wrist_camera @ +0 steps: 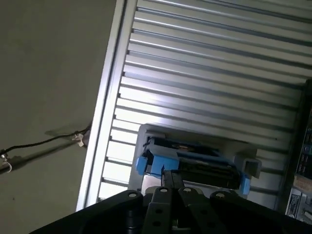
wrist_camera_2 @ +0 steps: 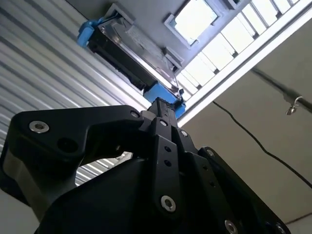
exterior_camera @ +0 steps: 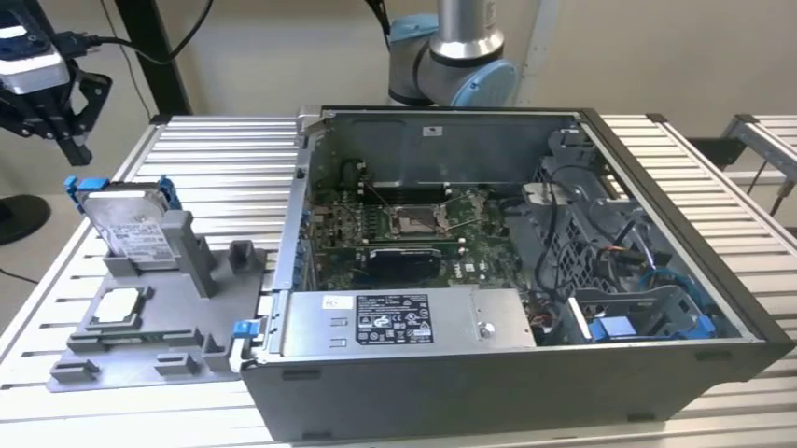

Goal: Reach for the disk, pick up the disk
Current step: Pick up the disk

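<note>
The claw (exterior_camera: 75, 149), narrow and empty, hovers over the disk (exterior_camera: 130, 227), propped edge-up by the bench (exterior_camera: 224, 149) edge, apparently for gripping.

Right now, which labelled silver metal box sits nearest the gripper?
The flat silver-grey hard drive with the blue frame, propped on the grey stand below the black gripper; the boxy silver power supply sits inside the case.

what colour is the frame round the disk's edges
Bright blue. The frame round the disk shows best in the first wrist view.
</note>
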You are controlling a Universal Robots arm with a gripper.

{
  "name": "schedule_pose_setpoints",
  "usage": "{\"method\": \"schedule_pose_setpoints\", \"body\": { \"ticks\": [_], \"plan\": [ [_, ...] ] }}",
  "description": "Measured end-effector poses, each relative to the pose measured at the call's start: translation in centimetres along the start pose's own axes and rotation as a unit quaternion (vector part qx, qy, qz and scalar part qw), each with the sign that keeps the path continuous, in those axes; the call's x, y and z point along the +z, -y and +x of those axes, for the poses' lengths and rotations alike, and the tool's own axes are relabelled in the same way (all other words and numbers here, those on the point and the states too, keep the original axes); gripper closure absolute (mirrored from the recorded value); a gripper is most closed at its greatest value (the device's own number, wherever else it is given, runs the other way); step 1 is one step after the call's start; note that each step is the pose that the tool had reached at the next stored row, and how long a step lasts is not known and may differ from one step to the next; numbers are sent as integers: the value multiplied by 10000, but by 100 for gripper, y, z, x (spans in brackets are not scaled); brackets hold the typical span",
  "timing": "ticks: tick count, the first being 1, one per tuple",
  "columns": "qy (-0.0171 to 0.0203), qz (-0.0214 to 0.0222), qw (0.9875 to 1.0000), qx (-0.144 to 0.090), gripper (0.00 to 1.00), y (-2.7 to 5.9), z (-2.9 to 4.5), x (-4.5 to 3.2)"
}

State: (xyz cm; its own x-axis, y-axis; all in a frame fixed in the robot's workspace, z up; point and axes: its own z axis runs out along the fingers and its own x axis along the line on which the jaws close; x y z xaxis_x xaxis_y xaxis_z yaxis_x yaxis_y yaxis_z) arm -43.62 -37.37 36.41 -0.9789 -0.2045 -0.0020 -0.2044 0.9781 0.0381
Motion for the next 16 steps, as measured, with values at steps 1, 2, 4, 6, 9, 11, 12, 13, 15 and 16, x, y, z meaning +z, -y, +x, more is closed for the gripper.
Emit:
{"method": "schedule_pose_setpoints", "body": {
  "ticks": [1,2,4,6,9,11,12,13,15,16],
  "plan": [
    [-3,0,10000,-93,100,0,0,0],
    [-7,0,9998,-182,100,0,0,0],
    [-14,0,9993,-362,100,0,0,0],
    [-21,-1,9985,-550,100,0,0,0],
    [-31,-1,9966,-818,100,0,0,0],
    [-39,-1,9950,-1001,100,0,0,0],
    [-42,-1,9939,-1098,100,0,0,0],
    [-45,-1,9930,-1182,100,0,0,0],
    [-52,-1,9907,-1359,100,0,0,0],
    [-56,-1,9895,-1442,100,0,0,0]
  ]
}}
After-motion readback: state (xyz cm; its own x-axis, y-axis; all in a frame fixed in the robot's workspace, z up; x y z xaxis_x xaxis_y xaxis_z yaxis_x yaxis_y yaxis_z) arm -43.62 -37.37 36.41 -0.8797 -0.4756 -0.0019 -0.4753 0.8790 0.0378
